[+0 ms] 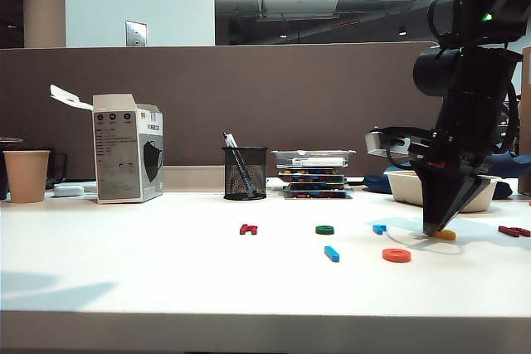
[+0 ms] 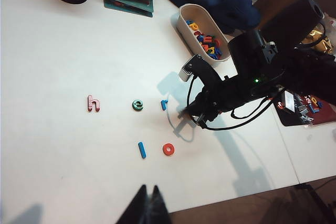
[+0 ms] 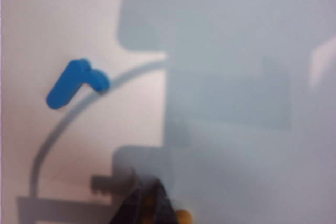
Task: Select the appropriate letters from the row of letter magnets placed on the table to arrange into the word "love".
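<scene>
Exterior view: right gripper (image 1: 437, 230) is pressing down at the table (image 1: 166, 279), jaws pinched on the yellow letter (image 1: 446, 235), which is poking out beside the tips. Blue bar (image 1: 332, 254) and orange ring (image 1: 397, 255) are sitting in front as "l o"; green letter (image 1: 324, 230), short blue piece (image 1: 379, 228) and red h (image 1: 248, 228) are waiting behind. Risk: the grip looks like an edge pinch, so the flat magnet could be slipping or flipping on lift.

Left wrist view: left gripper (image 2: 148, 206) is hanging high over the near table edge, tips together, clenched on nothing. The right arm is hiding the yellow piece here. Risk: swinging toward the ring could be knocking it or the bar out of line.

Right wrist view: blurry; fingertips closed with a bit of yellow showing at them, short blue piece lying just beside. Risk: I can't tell how much of the letter is between the pads, so it may be dropping early.
</scene>
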You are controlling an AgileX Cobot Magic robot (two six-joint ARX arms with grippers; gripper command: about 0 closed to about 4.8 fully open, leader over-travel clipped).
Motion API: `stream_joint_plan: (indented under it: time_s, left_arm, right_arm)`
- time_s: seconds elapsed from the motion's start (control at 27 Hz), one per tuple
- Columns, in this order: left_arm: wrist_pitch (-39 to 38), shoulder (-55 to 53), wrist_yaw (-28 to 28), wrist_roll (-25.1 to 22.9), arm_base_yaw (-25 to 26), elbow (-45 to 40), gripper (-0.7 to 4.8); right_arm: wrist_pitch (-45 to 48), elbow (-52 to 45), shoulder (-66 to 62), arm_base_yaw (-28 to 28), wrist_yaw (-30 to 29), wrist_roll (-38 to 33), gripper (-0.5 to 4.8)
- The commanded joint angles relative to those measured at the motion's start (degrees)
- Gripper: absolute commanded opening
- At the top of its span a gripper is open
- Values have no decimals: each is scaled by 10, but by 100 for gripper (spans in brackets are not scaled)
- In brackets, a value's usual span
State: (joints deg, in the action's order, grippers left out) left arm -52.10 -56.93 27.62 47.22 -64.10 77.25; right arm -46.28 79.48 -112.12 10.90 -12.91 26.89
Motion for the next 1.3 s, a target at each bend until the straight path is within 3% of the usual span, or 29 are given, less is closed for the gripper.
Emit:
stream_joint_plan:
  time_s: [0.04,0.74,1.3]
  left_arm:
    - [3,1,2,-3,-1,2,-4]
    - [3,1,2,-3,-1,2,-4]
    - [3,1,2,-3,-1,2,-4]
  right_arm:
    - [-36,-10,-12,2,-9,-21,-2]
    - [-61,-20,56,2,-10,-69,-3]
    - [36,-167,147,15,-9,-169,-3]
